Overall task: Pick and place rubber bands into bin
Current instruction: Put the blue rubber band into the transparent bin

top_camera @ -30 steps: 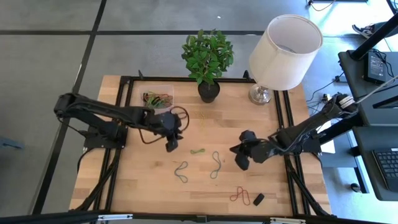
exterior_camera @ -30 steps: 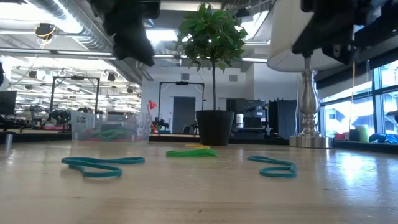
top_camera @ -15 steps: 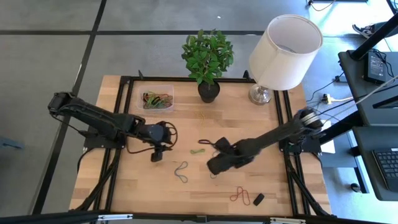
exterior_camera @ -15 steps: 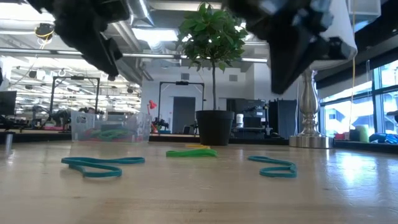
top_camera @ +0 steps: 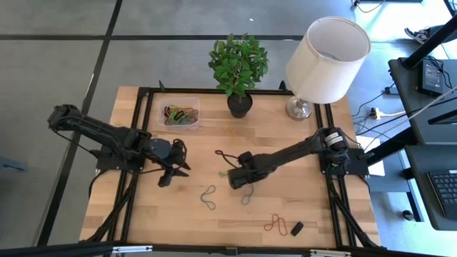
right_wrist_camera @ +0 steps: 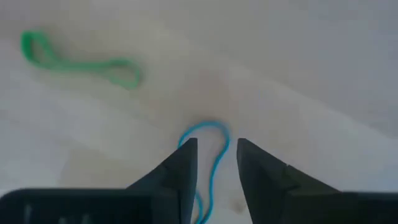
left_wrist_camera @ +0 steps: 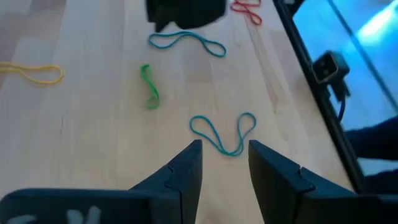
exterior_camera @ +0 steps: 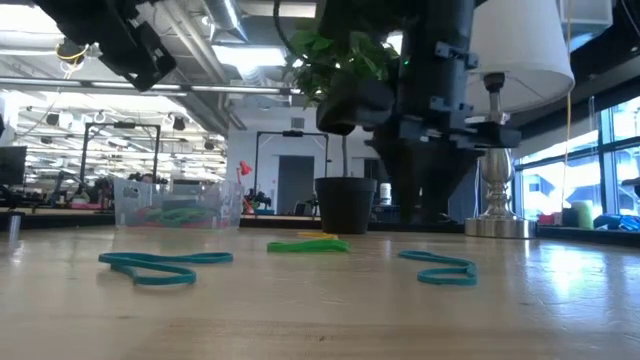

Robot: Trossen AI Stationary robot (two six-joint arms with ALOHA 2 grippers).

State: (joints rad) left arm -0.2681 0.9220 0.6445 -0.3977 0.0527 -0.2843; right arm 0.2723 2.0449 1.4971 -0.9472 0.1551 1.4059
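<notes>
Right gripper [top_camera: 235, 180] has dropped lower at mid-table within the last second and now hangs low over the blue band [right_wrist_camera: 208, 163]. Its fingers [right_wrist_camera: 180, 168], shut a second ago, stand narrowly parted with nothing between them but the band's loop underneath. Looks like the approach is done and the descent-and-pinch is next.

Just to its far left lies the green band [top_camera: 227, 173], loose on the wood.

Left gripper [top_camera: 166, 178] has pulled back toward the left edge, away from the bin. Fingers narrowly apart, empty. A second blue band [left_wrist_camera: 222, 132] lies flat just ahead of them, near-centre of the table, untouched.

The yellow band [left_wrist_camera: 32, 73] lies behind the green one, toward the plant pot. Red band [top_camera: 274, 224] sits near the front edge at right, with a small black block [top_camera: 296, 228] beside it.

The bin [top_camera: 178, 113] sits far left by the plant pot [top_camera: 240, 104] and holds a tangle of bands. So five are still out, by my count. The lamp [top_camera: 325, 57] at far right is clear of the work.
</notes>
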